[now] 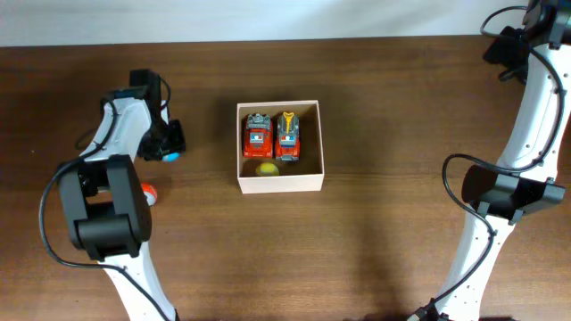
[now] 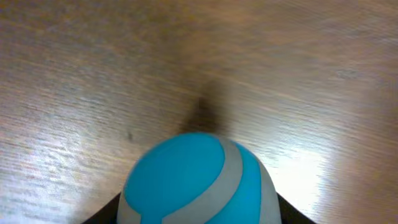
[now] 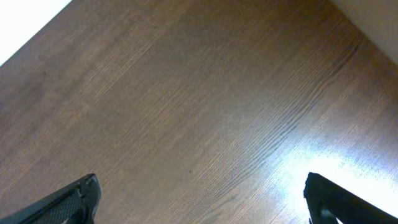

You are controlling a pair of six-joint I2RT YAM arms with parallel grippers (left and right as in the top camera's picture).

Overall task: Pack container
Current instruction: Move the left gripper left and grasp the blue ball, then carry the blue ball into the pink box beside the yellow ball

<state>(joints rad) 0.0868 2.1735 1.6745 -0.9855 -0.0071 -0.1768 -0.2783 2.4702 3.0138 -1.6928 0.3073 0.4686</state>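
The container (image 1: pixel 278 181) is a small square cream-white box at the table's middle. It holds two red toy trucks (image 1: pixel 272 135) side by side and a yellow ball (image 1: pixel 267 168) in front of them. My left gripper (image 1: pixel 169 147) is to the left of the box, shut on a blue and grey ball (image 1: pixel 169 155), which fills the bottom of the left wrist view (image 2: pixel 199 180) above the bare wood. An orange and white toy (image 1: pixel 149 192) lies on the table, partly hidden by the left arm. My right gripper (image 3: pixel 202 193) is open and empty over the far right corner.
The left arm's base (image 1: pixel 103 218) stands at the front left, the right arm's base (image 1: pixel 508 192) at the right. The table's far edge (image 1: pixel 285 39) meets a white wall. Bare wood lies round the box.
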